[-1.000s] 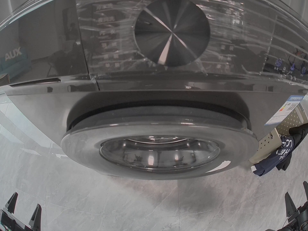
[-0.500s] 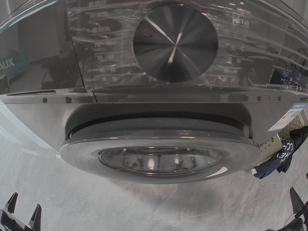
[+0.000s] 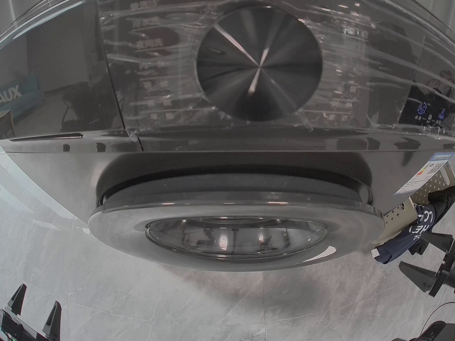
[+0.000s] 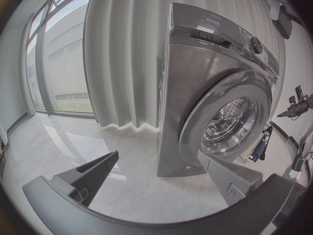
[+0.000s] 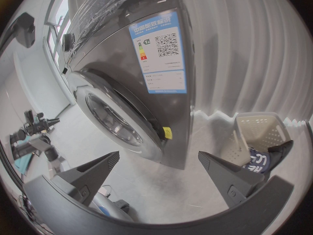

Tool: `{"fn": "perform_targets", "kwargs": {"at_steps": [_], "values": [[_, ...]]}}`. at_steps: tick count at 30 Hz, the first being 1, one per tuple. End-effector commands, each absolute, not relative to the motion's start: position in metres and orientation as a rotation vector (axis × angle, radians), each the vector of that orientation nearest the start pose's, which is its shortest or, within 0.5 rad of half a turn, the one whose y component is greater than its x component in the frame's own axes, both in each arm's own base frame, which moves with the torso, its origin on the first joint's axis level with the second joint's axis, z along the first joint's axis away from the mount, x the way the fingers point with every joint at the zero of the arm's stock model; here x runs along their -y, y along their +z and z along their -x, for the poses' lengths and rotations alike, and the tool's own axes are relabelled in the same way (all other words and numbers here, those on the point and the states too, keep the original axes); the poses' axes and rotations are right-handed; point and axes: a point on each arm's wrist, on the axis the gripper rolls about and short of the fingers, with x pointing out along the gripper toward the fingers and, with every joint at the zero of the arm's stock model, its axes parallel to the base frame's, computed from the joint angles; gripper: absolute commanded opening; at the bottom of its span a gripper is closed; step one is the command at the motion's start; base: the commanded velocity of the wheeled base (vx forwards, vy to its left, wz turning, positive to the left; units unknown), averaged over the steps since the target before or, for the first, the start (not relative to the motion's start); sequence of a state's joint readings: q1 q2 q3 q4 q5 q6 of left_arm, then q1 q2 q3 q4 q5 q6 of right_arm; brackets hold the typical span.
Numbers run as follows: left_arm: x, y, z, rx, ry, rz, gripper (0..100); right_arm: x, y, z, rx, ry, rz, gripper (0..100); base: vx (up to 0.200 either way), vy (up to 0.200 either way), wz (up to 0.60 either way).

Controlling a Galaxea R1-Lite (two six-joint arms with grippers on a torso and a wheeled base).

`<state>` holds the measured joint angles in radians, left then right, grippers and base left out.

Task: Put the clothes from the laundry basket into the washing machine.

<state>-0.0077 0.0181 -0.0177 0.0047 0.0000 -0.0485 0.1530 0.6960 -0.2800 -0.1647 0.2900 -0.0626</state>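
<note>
1. The task looks to be right at the start. The washing machine (image 3: 227, 166) has its round door (image 3: 235, 233) shut, and nothing from the basket has gone in yet.
2. The laundry basket (image 5: 260, 134) sits on the floor just beside the machine's right side. The clothes (image 3: 403, 242), a dark navy garment with white print plus something black, hang over its rim.
3. The left gripper (image 4: 156, 152) has its jaws spread wide with nothing between them. It sits low on the left, well apart from the basket.
4. The right gripper (image 5: 158, 154) is also wide open and empty. In the head view it's near the hanging garment but not touching it.
5. Best guess for the next move: the door has to come open before any cloth goes in. The right arm seems best placed to grab the navy piece, which is floppy, so a pinch on a bunched fold should hold better than one on a loose edge.
</note>
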Motion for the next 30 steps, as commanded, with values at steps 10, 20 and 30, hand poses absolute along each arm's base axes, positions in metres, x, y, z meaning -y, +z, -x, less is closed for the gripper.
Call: {"fn": "perform_targets", "kwargs": {"at_steps": [10,20,30], "values": [[0.0,0.075,0.023,-0.003,-0.008,0.049,100,-0.066,0.179,-0.118,-0.35,0.556,-0.064,100,0.0,0.0,0.0],[0.0,0.075,0.023,-0.003,-0.008,0.051,100,-0.081,0.172,-0.13,-0.392,0.606,-0.057,100,0.0,0.0,0.0],[0.0,0.075,0.023,-0.003,-0.008,0.049,100,-0.073,0.161,-0.107,-0.4,0.644,-0.048,100,-0.06,0.0,0.0]]}}
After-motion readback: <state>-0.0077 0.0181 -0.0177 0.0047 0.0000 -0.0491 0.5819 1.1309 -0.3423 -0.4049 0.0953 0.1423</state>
